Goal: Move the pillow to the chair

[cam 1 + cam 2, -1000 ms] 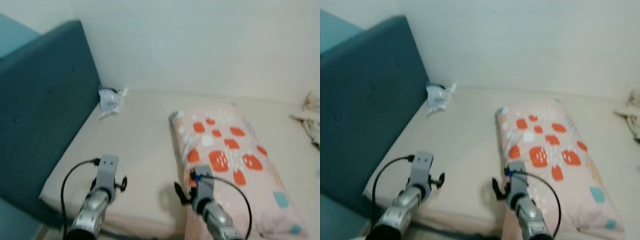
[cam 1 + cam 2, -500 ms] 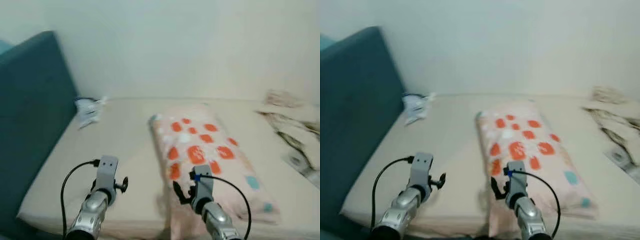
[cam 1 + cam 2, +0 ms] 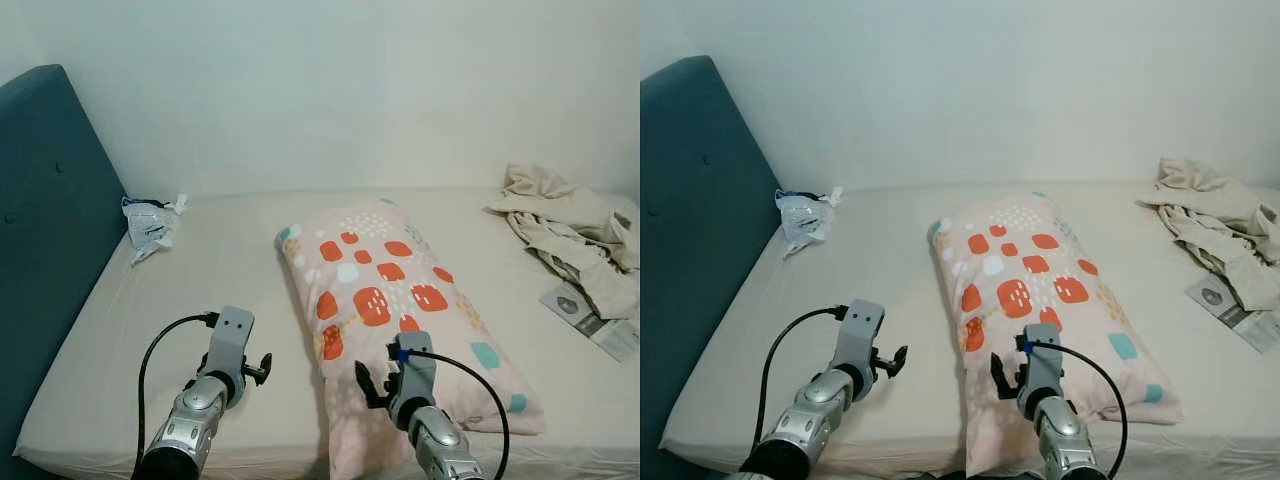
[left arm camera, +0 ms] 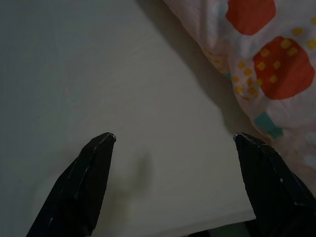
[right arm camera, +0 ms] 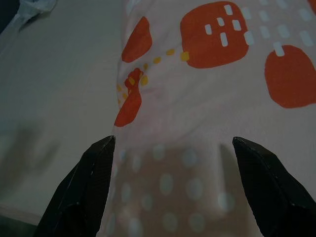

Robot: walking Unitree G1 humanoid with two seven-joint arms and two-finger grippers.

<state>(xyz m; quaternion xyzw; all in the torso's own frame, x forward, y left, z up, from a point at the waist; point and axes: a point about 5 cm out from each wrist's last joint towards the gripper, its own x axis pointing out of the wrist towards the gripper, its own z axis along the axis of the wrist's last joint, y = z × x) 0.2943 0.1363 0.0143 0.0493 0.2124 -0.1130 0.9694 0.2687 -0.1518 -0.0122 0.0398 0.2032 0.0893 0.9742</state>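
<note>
Left eye view has a big bed (image 3: 230, 270) with a beige sheet taking up most of the scene, pushed against a plain pale wall (image 3: 330, 90). On the robot's left there's a dark teal padded headboard (image 3: 45, 230) standing upright along the bed's edge.

Next biggest is the pillow (image 3: 395, 305), pinkish with orange-red blobs, white dashes and a few teal patches. It's lying flat on the bed, roughly in the middle, running lengthwise from near the wall down to the front edge of the mattress.

Over on the right there's a rumpled heap of beige clothing (image 3: 570, 225) on the bed, well apart from the pillow, with a printed paper or booklet (image 3: 592, 320) just beside it toward the front. In the far left corner near the headboard sits a crumpled bluish-white plastic bag (image 3: 150, 222).

Then the arms. The left gripper (image 4: 173, 143) hangs over bare sheet just beside the pillow's left edge, its two black fingers (image 4: 91, 173) spread wide with nothing between them. The right gripper (image 5: 173, 143) hovers above the near end of the pillow, fingers (image 5: 94, 175) likewise wide apart, not touching the fabric as far as I can tell.
</note>
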